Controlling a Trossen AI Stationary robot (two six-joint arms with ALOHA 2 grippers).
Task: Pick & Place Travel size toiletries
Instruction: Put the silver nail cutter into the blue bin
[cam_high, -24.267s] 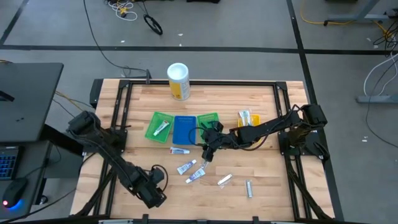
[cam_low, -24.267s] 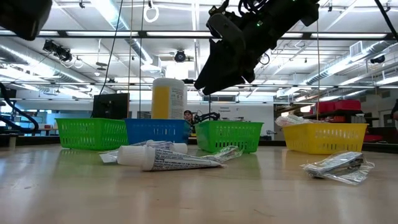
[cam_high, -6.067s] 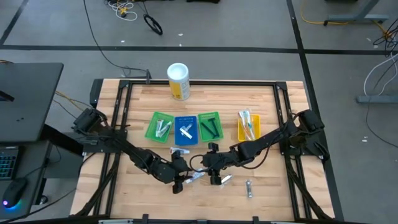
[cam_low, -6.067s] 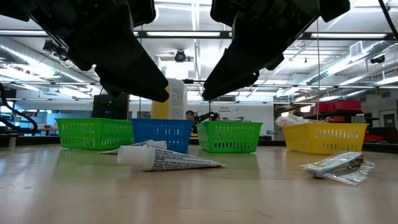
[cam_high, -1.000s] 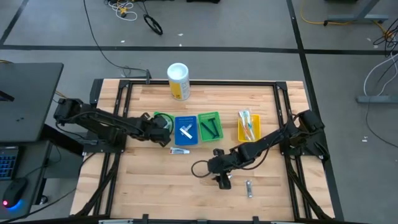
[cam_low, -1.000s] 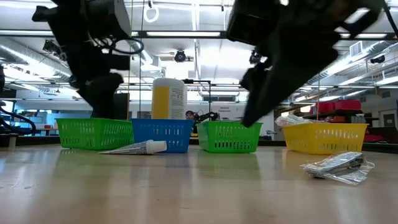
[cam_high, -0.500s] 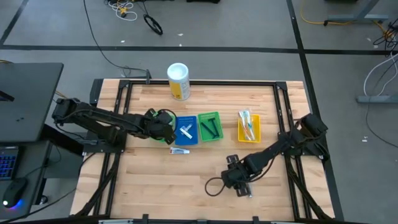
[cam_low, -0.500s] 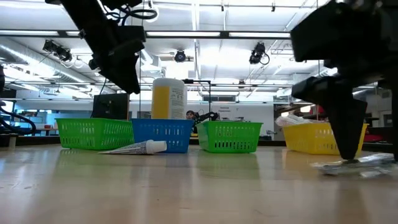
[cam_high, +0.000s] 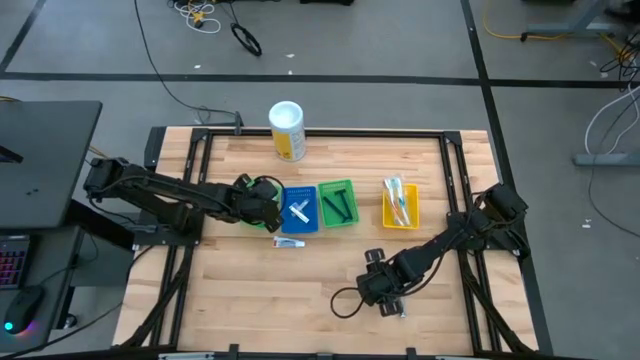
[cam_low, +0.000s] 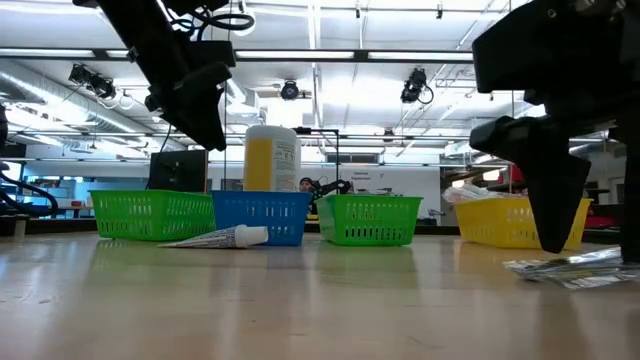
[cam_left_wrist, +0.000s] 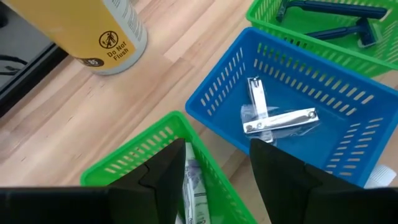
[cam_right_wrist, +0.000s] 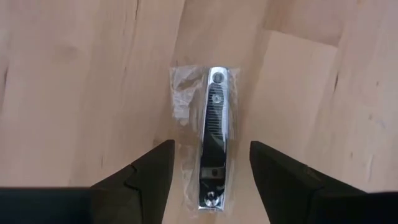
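A nail clipper in a clear wrapper (cam_right_wrist: 214, 134) lies flat on the wood near the table's front right. My right gripper (cam_high: 390, 298) points down over it, open, one finger on either side of the clipper's near end without touching it. My left gripper (cam_high: 266, 207) hangs open above the left green tray (cam_left_wrist: 134, 158), where white tubes (cam_left_wrist: 194, 194) lie. A white-and-blue tube (cam_high: 290, 241) lies on the table in front of the blue tray (cam_high: 297, 208). That tray holds nail clippers (cam_left_wrist: 273, 118).
A second green tray (cam_high: 336, 203) holds dark blue razors (cam_left_wrist: 329, 12). The yellow tray (cam_high: 400, 203) holds pale toothbrushes. A tall white-and-yellow canister (cam_high: 287, 130) stands at the far edge. Bare wood lies across the near half of the table.
My right gripper has moved toward the table's right and near edges, tipped to point more steeply down, and now stands over the wrapped nail clipper. My left gripper has risen and moved back over the left green tray and then kept still, open as before.
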